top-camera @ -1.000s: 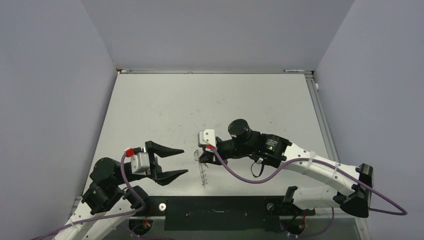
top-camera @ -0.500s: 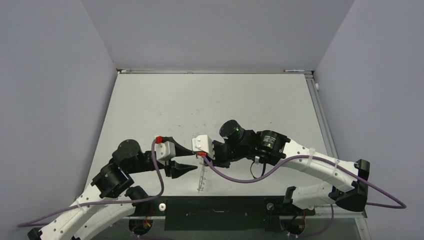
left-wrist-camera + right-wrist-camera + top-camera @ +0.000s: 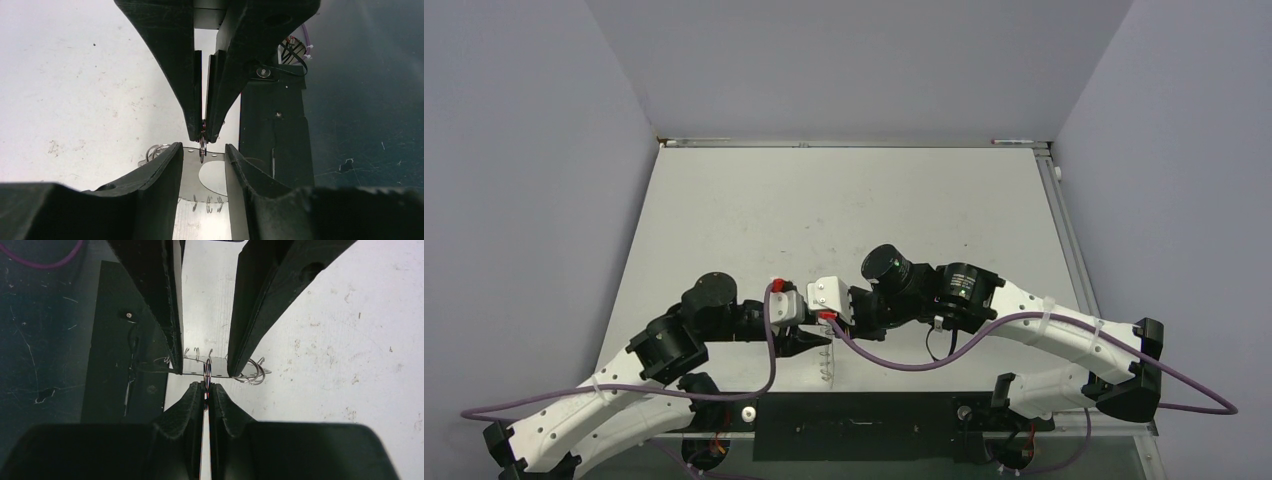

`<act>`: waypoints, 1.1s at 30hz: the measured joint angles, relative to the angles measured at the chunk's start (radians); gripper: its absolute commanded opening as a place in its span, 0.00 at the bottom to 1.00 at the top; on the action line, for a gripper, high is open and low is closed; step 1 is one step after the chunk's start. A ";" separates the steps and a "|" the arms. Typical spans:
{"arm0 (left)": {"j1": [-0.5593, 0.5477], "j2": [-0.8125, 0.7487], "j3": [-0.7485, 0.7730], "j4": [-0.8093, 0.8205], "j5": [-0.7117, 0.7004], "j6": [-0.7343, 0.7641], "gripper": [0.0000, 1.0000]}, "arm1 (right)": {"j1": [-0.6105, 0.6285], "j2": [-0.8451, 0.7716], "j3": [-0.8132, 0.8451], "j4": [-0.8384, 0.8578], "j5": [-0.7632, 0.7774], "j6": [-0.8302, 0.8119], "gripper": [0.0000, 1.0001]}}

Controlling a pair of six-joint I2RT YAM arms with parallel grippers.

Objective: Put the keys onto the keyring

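Observation:
The keyring (image 3: pixel 828 366) is a thin silvery metal piece with small loops, hanging below my right gripper (image 3: pixel 829 319). In the right wrist view my right gripper (image 3: pixel 206 386) is shut on one small loop (image 3: pixel 207 370) of the keyring (image 3: pixel 220 365); a speck of red (image 3: pixel 206 396) shows between the pads, too small to identify. My left gripper (image 3: pixel 814 338) faces it. In the left wrist view my left gripper (image 3: pixel 202 150) is open, its fingers (image 3: pixel 155 180) either side of that loop (image 3: pixel 202 147) and not touching it. The keyring's plate (image 3: pixel 192 175) lies behind. No key shows clearly.
A black base plate (image 3: pixel 854 425) runs along the table's near edge, just below both grippers; it also shows in the left wrist view (image 3: pixel 272 130). The right arm's purple cable (image 3: pixel 894 362) loops beside the keyring. Grey walls enclose the white table (image 3: pixel 844 200).
My left arm has swung right and forward until its fingers straddle the loop held by my right gripper, and its jaws have narrowed. The right gripper has shifted slightly toward the table's near edge with the keyring.

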 measured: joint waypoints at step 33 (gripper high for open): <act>-0.008 0.036 -0.004 0.032 -0.002 -0.011 0.00 | 0.007 -0.010 0.000 -0.001 0.021 -0.003 0.11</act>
